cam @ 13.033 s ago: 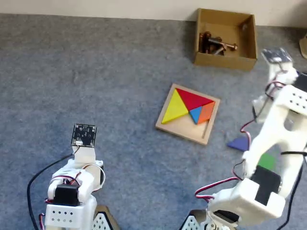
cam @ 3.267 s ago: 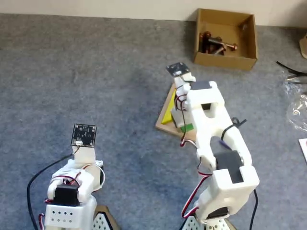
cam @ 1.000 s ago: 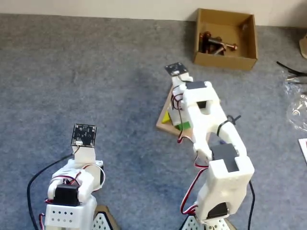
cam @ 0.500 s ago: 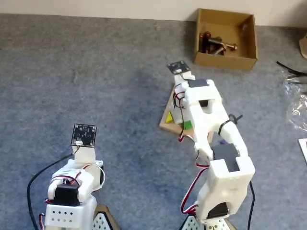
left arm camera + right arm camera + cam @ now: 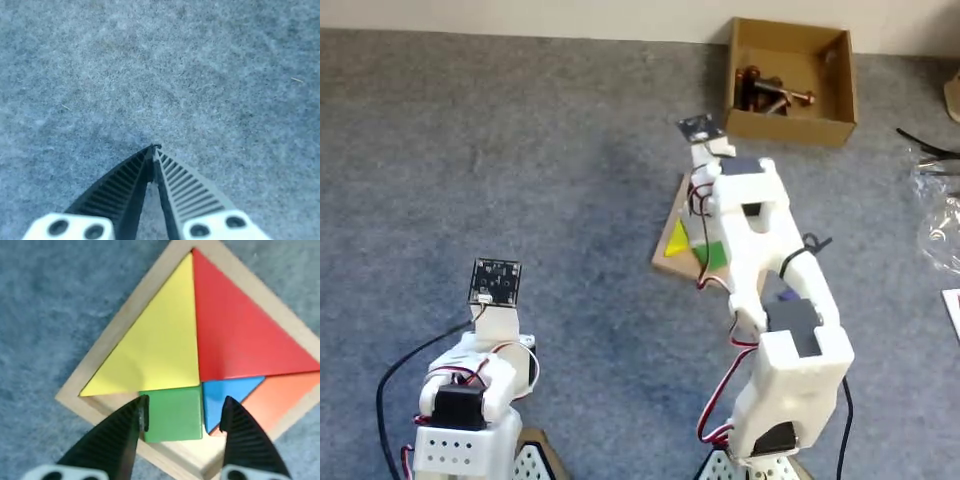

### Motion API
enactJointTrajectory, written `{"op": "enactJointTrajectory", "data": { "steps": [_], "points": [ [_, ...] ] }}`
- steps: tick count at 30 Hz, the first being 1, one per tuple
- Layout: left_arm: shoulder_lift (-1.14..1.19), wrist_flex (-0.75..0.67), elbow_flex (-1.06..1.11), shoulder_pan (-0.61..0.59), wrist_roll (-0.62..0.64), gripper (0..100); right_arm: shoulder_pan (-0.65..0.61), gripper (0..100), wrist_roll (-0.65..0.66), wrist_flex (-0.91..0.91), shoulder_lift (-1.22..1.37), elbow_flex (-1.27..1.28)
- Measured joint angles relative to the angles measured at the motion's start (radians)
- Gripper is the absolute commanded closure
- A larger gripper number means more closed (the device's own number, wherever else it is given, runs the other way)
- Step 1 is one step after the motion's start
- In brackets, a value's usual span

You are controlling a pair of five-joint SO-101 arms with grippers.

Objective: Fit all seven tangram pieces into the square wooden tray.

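Jaws astride flat green square point(image 5: 173, 413)

So the tray point(image 5: 129, 315) sits a bit right of centre, cardboard box point(image 5: 788, 125) beyond it at the far edge. In the tray, the square piece point(image 5: 172, 412) lies against the near side of one large triangle point(image 5: 160, 350), small triangle point(image 5: 227, 392) just right of it.

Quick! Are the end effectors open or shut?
Left end effector: shut, empty.
Right end effector: open, astride the green square.
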Motion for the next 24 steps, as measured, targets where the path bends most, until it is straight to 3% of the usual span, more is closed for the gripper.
{"op": "enactJointTrajectory", "data": {
  "steps": [8,14,24],
  "points": [
    [0.0,0.0,0.0,0.0,0.0,99,-0.002,78.3,0.043,0.064,0.0,-0.002],
    [0.0,0.0,0.0,0.0,0.0,99,-0.049,88.7,0.048,0.115,-0.006,-0.028],
    [0.0,0.0,0.0,0.0,0.0,99,-0.095,93.7,0.049,0.117,-0.021,-0.028]
  ]
}}
